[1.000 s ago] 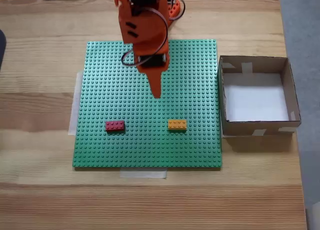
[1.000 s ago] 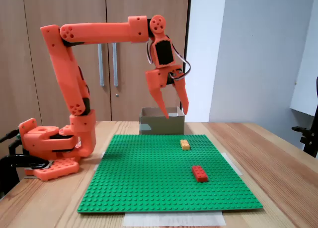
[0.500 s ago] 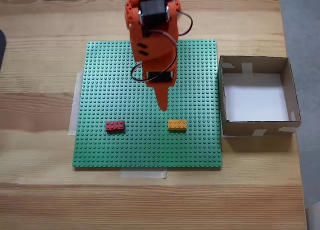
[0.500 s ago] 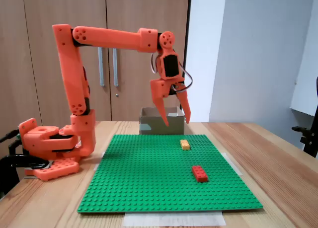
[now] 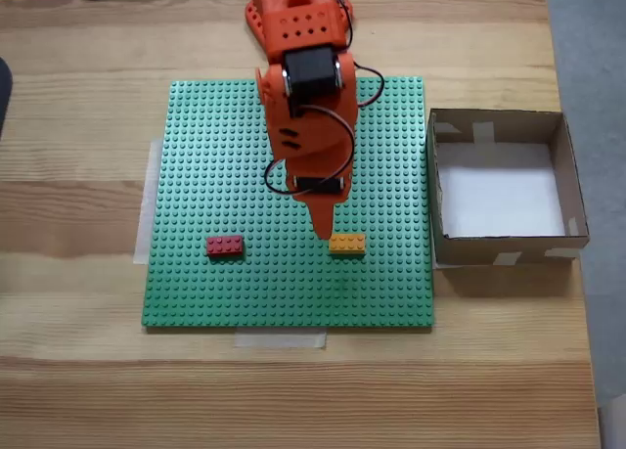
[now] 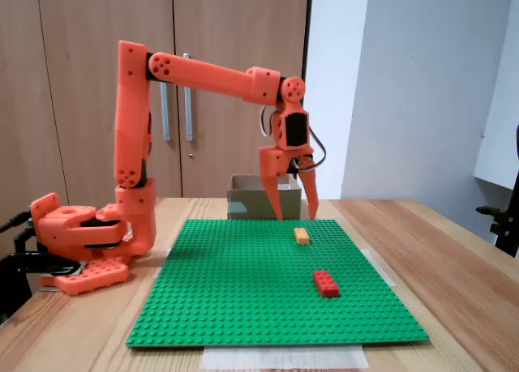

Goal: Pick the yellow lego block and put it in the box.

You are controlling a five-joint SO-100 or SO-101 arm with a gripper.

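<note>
The yellow lego block (image 5: 346, 243) (image 6: 302, 236) lies flat on the green baseplate (image 5: 215, 175) (image 6: 243, 291). My orange gripper (image 5: 324, 231) (image 6: 296, 216) hangs open just above the plate, a little behind and beside the block, with nothing between its fingers. In a fixed view from above, the fingertip ends right at the block's left edge. The box (image 5: 504, 187) (image 6: 243, 202) stands open-topped off the plate's edge, brown cardboard with a white bottom.
A red brick (image 5: 225, 245) (image 6: 326, 283) of the same size sits on the baseplate, apart from the yellow one. The arm's base (image 6: 77, 234) stands on the wooden table (image 5: 78, 371). Pale tape holds the plate's edges.
The arm has stretched forward and lowered, carrying the open gripper from over the plate's middle to just beside the yellow block. Neither brick nor the box has moved.
</note>
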